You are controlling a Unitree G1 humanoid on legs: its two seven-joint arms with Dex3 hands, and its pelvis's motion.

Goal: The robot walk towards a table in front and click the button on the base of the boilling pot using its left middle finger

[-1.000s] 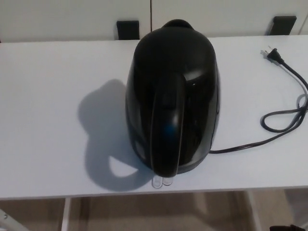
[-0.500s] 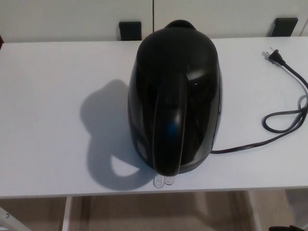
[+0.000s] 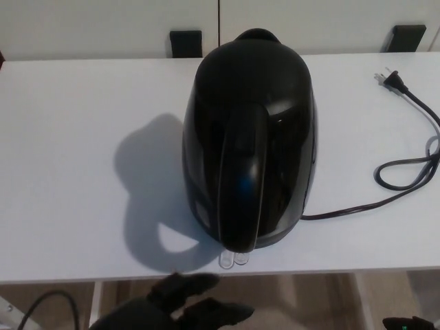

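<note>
Head view: black pot (image 3: 247, 141) stands mid-table (image 3: 69, 137), handle toward the near edge, clear button (image 3: 233, 259) at its base. Left hand (image 3: 182, 306) (fingers spread, holding nothing) hangs just below table edge, near button. Cord (image 3: 402, 158) loops at right, plug unconnected.

Just ahead of the black left hand (image 3: 180, 306), open air runs to the small clear button (image 3: 233, 259) at the table's near edge. Directly beyond the hand rises the glossy black boiling pot (image 3: 247, 137); its black power cord (image 3: 405, 161) loops far right, while bare white table (image 3: 62, 158) spreads ahead and left.
</note>
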